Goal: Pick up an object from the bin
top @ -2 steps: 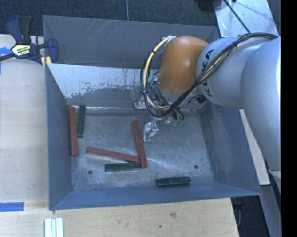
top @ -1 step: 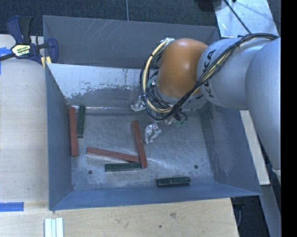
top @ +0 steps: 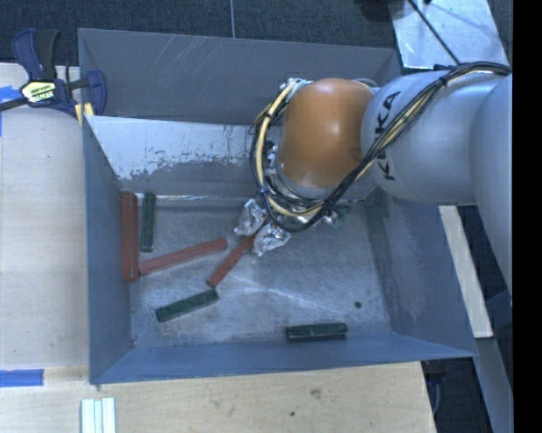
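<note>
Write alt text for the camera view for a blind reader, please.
A robot arm reaches from the right into a grey metal bin, its jaws low at the upper end of a short red-brown stick. Two more red-brown sticks and three dark green sticks lie around.

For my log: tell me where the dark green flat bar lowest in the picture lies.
The dark green flat bar lies at lower centre in the camera view by the bin's near wall, right of another green bar and below the gripper.
</note>
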`<action>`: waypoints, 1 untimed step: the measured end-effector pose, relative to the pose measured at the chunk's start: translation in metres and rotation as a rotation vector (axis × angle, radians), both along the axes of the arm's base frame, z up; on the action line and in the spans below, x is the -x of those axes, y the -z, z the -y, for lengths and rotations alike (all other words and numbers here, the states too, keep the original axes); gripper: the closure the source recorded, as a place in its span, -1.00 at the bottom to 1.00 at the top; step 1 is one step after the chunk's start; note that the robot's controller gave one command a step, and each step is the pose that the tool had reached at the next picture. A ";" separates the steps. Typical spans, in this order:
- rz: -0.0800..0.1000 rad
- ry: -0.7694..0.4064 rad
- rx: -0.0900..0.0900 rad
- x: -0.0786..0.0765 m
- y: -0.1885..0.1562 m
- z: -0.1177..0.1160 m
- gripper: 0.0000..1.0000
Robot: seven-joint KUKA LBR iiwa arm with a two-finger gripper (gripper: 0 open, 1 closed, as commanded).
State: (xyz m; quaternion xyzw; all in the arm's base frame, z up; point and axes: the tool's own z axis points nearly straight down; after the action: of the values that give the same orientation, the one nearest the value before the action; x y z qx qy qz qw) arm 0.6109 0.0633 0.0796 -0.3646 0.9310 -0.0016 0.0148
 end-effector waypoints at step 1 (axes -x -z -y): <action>0.000 0.001 0.000 0.000 0.000 0.000 1.00</action>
State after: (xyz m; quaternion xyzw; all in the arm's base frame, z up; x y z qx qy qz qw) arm 0.6109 0.0632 0.0796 -0.3643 0.9312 -0.0016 0.0147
